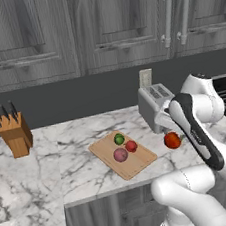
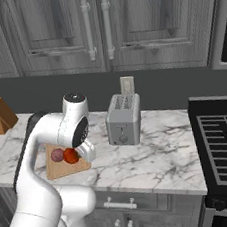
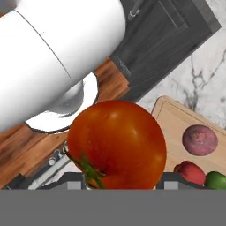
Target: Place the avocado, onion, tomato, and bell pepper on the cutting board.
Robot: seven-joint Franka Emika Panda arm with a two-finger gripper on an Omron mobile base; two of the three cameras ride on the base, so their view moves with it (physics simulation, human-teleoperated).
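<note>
- Three produce items sit on the cutting board: the onion, a green avocado and a small red bell pepper, close together.
- One tomato is pinched in the gripper — held in the air, right of the board and off it.
- Behind it stands a toaster; a knife block stands far left on the marble counter.

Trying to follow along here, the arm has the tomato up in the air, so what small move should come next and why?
Probably carry the tomato left toward the cutting board. The gripper is shut on it, it hangs off the board's right edge, and the onion, avocado and bell pepper already sit there.
</note>
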